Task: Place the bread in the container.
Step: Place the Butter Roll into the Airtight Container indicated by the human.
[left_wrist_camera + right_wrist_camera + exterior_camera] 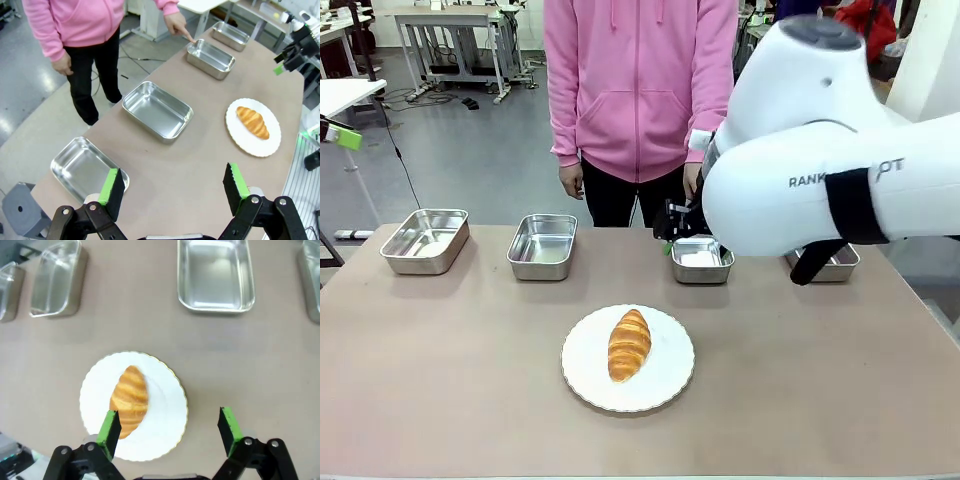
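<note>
The bread [629,344], a golden-brown croissant, lies on a round white plate [665,385] at the table's middle front. Four steel pans stand in a row along the far side. The person's finger [188,36] touches the rim of the third one from the left, the container [702,262] [210,58]. My right gripper [672,235] hangs open high over the table, in line with that pan in the front view. In the right wrist view the right gripper [170,422] looks down on the bread [129,399], with one finger over the croissant's end. My left gripper [172,192] is open and empty above the table's left end.
Other pans stand at far left [425,240], centre left [542,246] and far right [828,264]. The person in a pink hoodie [638,80] stands at the far edge. My right arm's bulky white link [820,180] covers the table's far right.
</note>
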